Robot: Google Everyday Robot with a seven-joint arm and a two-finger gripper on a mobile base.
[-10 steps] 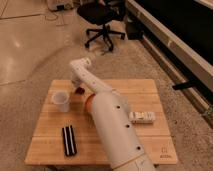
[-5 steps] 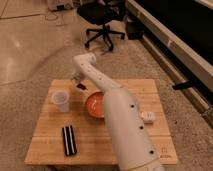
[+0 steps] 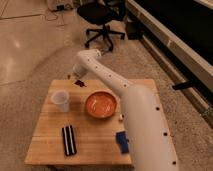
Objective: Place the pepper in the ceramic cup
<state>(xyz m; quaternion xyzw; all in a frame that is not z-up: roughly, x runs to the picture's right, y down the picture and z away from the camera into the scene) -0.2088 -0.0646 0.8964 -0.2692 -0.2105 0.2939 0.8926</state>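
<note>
Nearest me, a black block (image 3: 68,140) lies on the wooden surface (image 3: 47,150). Further back, the plain white ceramic cup (image 3: 61,100) stands upright near an orange bowl (image 3: 101,104). Beyond them, by the far edge, the small, slim, dark-red pepper (image 3: 80,83) shows right under the gripper (image 3: 78,78). It's gripped.

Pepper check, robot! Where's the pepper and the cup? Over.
Gripper at far edge of the table, holding the pepper. Ceramic cup upright, nearer the camera, apart from both. Orange bowl beside the cup, not in the path.
</note>
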